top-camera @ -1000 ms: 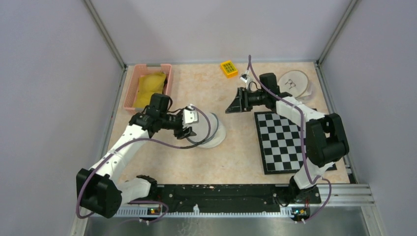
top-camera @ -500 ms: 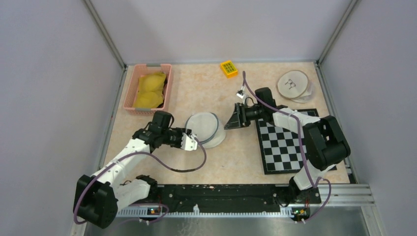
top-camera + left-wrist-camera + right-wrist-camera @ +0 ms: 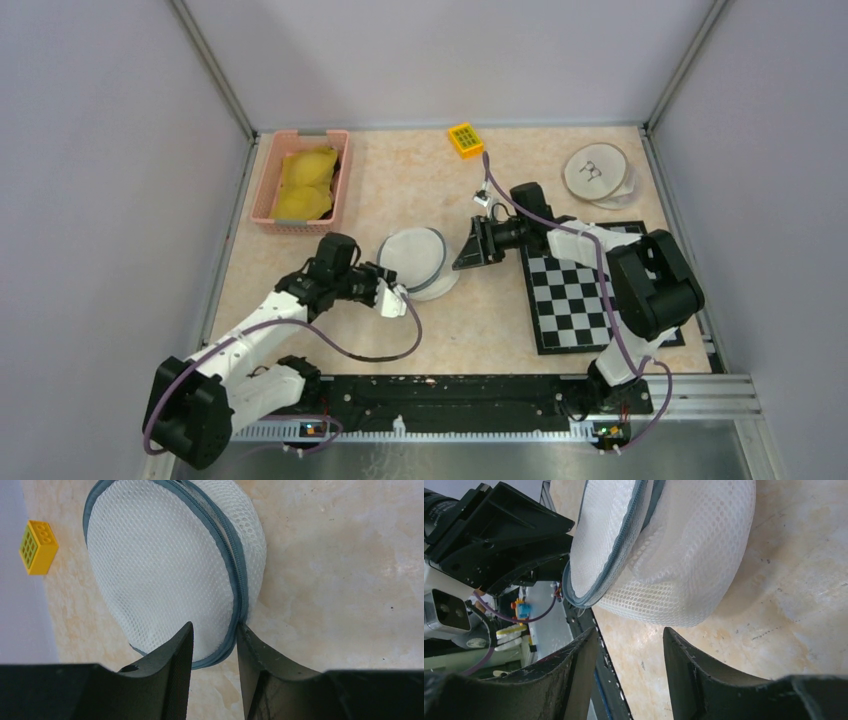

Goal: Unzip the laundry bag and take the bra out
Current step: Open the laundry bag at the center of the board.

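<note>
Beige marbled tabletop (image 3: 400, 340) enclosed by pale lilac walls. Far left: pink plastic basket (image 3: 262, 185) holding a crumpled yellow cloth (image 3: 304, 182). Far edge, near centre: small yellow studded building block (image 3: 465, 139), lying flat, also visible in the left wrist view (image 3: 38, 547). Far right: a round white mesh laundry bag, lying flat. Just nearer: black-and-white checkerboard mat (image 3: 575, 292), flat.

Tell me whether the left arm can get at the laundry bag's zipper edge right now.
Probably yes. The left gripper already straddles the grey zipper rim of the laundry bag, jaws parted either side. Nothing blocks it; the right gripper sits at the bag's far side.
</note>
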Controlling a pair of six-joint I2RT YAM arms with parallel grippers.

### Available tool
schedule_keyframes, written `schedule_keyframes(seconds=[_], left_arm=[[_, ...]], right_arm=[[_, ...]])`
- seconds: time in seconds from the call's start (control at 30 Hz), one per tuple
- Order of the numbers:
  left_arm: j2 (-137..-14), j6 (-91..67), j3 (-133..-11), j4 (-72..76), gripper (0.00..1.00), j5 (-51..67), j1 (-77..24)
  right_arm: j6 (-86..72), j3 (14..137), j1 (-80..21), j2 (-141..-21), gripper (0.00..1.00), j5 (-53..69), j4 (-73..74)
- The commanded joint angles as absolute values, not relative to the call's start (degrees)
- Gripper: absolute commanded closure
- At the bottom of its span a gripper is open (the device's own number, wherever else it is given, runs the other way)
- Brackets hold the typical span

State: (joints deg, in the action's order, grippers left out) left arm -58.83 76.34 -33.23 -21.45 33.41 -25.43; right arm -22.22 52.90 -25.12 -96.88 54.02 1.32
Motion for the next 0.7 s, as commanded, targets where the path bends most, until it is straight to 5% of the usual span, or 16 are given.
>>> schedule_keyframes(seconds=[0.0,0.13,0.4,0.67], left_arm=[[-58.1,75.1,-31.6,-16.0,0.56,32.3,-28.2],[-58.4,73.5,-31.4,-13.7,0.61,30.8,-31.0],[-57.8,65.4,-36.1,-16.2,1.00,30.0,-31.7],[-54.6,53.5,-39.3,-13.4,1.00,26.6,-31.7]], right_arm=[[-21.0,54.8,-26.0,-97.5,0.50,54.0,-0.4],[-20.9,54.8,-25.9,-97.5,0.50,53.8,-0.4],[-19.8,55.0,-25.9,-96.9,0.50,53.3,-0.1],[-18.9,55.8,-25.9,-96.1,0.48,53.1,2.5]])
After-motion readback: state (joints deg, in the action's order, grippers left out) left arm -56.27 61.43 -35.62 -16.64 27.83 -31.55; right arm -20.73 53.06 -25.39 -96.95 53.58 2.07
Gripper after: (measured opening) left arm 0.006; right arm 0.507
